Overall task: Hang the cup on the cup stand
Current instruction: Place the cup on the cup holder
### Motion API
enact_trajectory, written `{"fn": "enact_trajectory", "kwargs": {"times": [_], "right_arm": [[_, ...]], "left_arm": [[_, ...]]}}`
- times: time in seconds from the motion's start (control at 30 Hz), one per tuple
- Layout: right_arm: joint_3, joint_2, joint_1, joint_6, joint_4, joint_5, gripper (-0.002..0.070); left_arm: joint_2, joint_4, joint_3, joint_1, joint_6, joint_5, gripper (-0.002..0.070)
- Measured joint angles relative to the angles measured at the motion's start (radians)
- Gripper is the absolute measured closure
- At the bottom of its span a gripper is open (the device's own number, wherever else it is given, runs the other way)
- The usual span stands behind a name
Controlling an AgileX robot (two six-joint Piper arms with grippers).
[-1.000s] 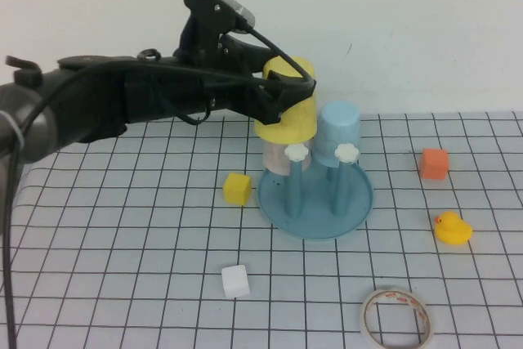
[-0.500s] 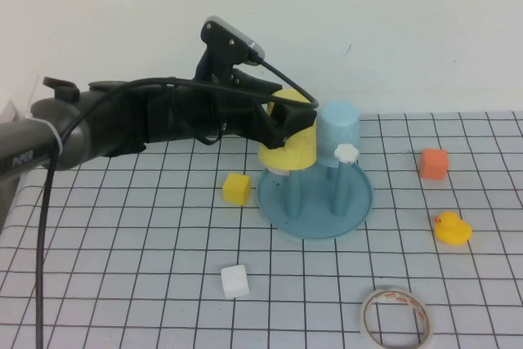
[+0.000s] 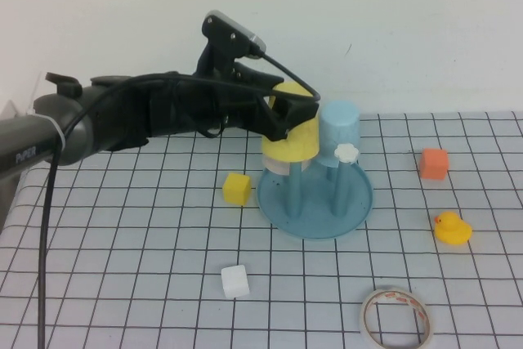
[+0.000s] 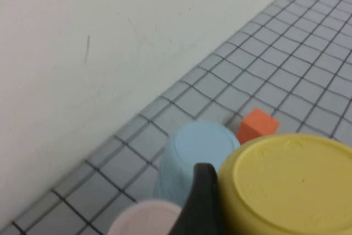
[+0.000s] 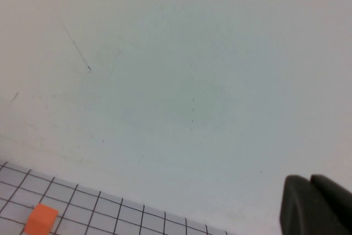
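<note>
My left gripper [image 3: 291, 112] is shut on the yellow cup [image 3: 291, 138], held upside down over the front-left peg of the teal-blue cup stand [image 3: 319, 206]. The cup covers that peg's knob. In the left wrist view the cup's bottom [image 4: 291, 185] fills the corner with one dark finger [image 4: 201, 202] against its side. A light blue cup [image 3: 338, 128] sits upside down on a peg beside it, above a white knob [image 3: 347, 153]. A pale pink cup [image 4: 146, 219] stands behind the yellow one. My right gripper [image 5: 319, 205] is out of the high view, its fingers together, facing the wall.
On the grid mat lie a yellow cube [image 3: 237, 188], a white cube [image 3: 235, 281], an orange cube [image 3: 434, 163], a yellow duck [image 3: 451, 228] and a tape roll [image 3: 396, 318]. A white wall stands just behind the stand.
My left gripper has lowered the yellow cup toward the front-left peg, hiding that peg's white knob. The arm has shifted a little to the right.
</note>
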Motion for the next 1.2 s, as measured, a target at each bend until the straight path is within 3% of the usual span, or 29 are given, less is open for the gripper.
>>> {"fn": "enact_trajectory", "kwargs": {"times": [1.2], "right_arm": [[0.000,0.000,0.000,0.000,0.000,0.004,0.0678]], "left_arm": [[0.204,0.000,-0.047,0.000,-0.061,0.047,0.0123]]}}
